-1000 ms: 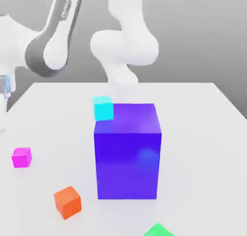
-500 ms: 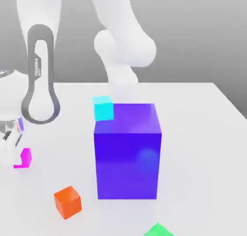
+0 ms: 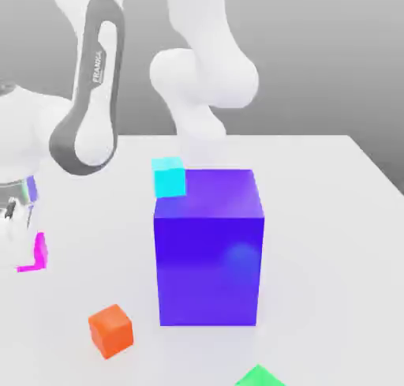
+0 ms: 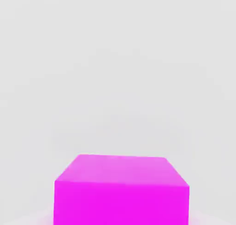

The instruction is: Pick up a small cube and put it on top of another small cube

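- Gripper (image 3: 14, 242) is being seen at the exterior view's left edge, low over the white table (image 3: 316, 219); its jaws are closed on the small magenta cube (image 3: 38, 252).
- Magenta cube is being partly hidden by the hand there; it is being held just above the table, well apart from the other blocks.
- In the hand view, the same cube's top face is being shown up close.
- Big blue-purple block (image 3: 209, 250) is being shown mid-table, with the cyan cube (image 3: 169, 177) on top of it, at its back left corner.
- Orange cube (image 3: 110, 330) is lying near the front.
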You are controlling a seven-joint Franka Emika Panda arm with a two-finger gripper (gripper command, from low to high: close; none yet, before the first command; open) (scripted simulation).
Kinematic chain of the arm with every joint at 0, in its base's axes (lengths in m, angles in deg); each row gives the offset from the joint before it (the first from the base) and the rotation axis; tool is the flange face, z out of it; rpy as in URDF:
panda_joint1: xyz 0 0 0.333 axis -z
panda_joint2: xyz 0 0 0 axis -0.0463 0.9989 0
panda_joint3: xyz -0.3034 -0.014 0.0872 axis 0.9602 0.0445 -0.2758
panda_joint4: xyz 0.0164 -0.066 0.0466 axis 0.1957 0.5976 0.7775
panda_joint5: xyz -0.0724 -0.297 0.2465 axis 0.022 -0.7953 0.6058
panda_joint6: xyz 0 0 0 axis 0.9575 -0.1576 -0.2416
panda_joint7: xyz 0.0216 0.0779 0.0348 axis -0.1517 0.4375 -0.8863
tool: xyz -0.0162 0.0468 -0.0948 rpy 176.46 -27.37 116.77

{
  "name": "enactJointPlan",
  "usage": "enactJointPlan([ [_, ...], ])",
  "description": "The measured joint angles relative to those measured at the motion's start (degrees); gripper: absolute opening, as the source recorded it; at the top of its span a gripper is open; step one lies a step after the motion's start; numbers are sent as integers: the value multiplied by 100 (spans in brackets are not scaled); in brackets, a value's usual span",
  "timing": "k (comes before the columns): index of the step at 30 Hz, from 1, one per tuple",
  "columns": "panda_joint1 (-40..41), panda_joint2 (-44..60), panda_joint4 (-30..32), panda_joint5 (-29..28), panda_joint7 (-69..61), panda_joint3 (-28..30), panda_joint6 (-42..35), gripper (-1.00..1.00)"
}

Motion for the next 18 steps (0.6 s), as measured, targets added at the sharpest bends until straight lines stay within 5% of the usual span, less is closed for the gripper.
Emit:
enactJointPlan([
  [18, -2489, 893, -1738, -933, 959, -1920, -881, -100],
])
